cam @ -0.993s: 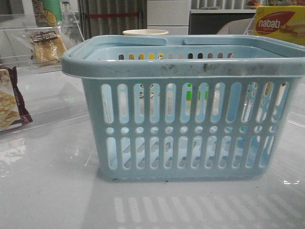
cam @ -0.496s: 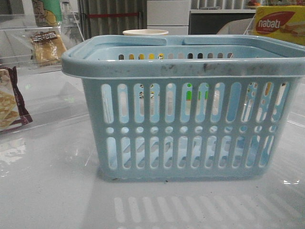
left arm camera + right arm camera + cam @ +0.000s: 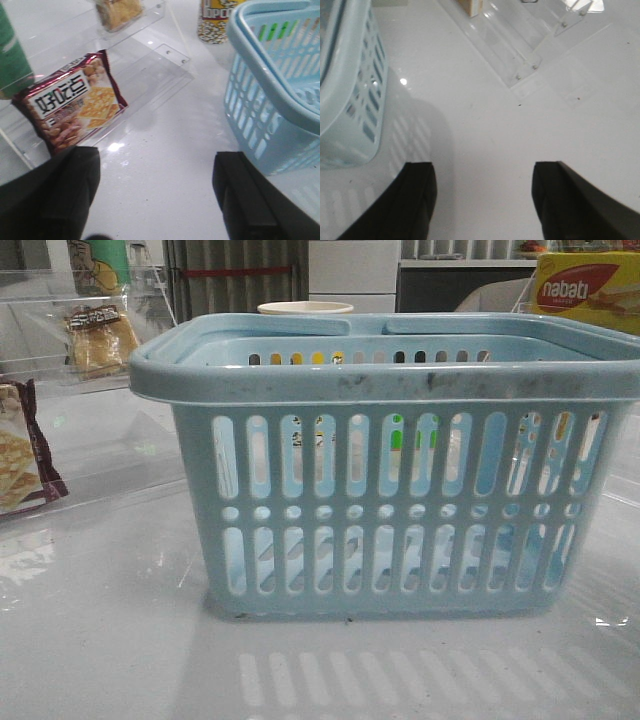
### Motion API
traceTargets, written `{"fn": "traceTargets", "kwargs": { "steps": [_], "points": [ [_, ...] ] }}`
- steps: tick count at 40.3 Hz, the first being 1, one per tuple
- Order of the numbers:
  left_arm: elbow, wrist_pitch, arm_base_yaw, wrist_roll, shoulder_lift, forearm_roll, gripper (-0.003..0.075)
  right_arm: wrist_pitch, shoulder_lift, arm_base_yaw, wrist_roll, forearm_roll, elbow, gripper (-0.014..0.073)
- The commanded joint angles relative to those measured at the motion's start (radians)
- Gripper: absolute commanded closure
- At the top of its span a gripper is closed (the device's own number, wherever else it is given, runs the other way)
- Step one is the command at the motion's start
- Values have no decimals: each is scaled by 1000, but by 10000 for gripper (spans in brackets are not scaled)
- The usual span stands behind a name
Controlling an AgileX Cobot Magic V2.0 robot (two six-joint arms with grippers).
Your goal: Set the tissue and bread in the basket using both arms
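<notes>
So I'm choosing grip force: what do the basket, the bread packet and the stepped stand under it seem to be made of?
The basket looks like rigid moulded plastic, matt light blue with a scuffed rim and slotted walls. The bread packet appears to be thin clear film: the golden slices show through below a dark printed strip. The stand seems to be clear acrylic, glossy, with visible edges and screws.

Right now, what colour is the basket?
Light blue, with dark scuffs along the rim; the basket shows best in the front view.
</notes>
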Motion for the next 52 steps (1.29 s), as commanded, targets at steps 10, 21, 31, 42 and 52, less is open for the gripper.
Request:
{"fn": "traceTargets", "kwargs": {
  "steps": [10, 21, 31, 42, 52],
  "points": [
    [-28, -69, -69, -1, 8, -12, 194, -110, 340, -92, 5, -17, -302, 64],
    [-28, -71, -69, -1, 8, -12, 194, -115, 651, -92, 5, 31, -563, 64],
    [-28, -71, -69, -1, 8, -12, 194, -131, 858, -92, 5, 31, -736, 64],
    [-28, -71, -69, -1, 8, -12, 194, -176, 987, -91, 5, 31, -831, 146],
    [-28, -72, -69, -1, 8, -12, 194, -183, 972, -91, 5, 34, -837, 394]
  ]
}}
